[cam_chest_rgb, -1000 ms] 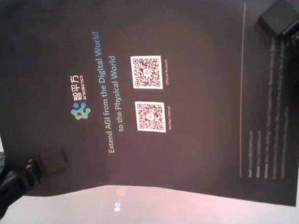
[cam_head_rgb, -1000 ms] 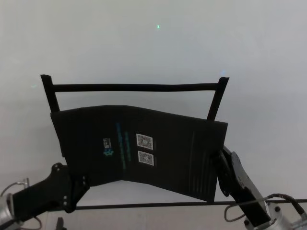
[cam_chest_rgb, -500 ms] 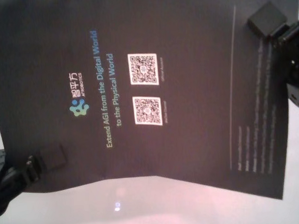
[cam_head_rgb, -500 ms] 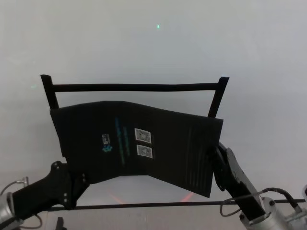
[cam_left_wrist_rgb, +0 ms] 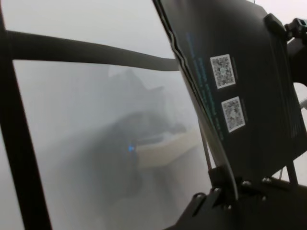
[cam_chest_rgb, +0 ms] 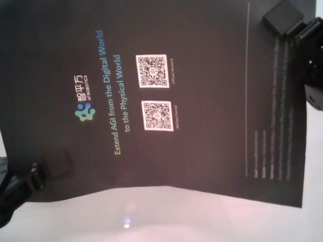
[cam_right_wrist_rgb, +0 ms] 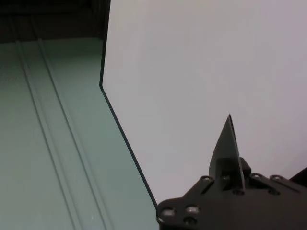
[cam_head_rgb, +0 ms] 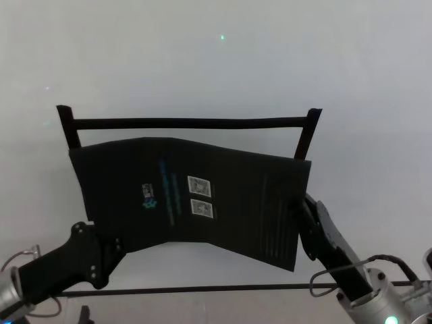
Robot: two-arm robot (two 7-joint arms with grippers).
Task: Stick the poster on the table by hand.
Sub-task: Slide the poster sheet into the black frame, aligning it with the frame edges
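The large black rectangular paper poster [cam_head_rgb: 196, 202] is held aloft, bowed, over the glossy white surface [cam_head_rgb: 216, 61], near the thin black tape frame outline [cam_head_rgb: 189, 123]. The left gripper [cam_chest_rgb: 52, 170] is pinching its left edge; the right gripper [cam_chest_rgb: 285, 18] is pinching its right edge. Step judged: carrying to placement. Next move calls for lowering flat within the frame. QR codes and slogan are legible in the chest view; the frame is shown by the head view.

Lab-like: tape-marked white table [cam_head_rgb: 223, 61]
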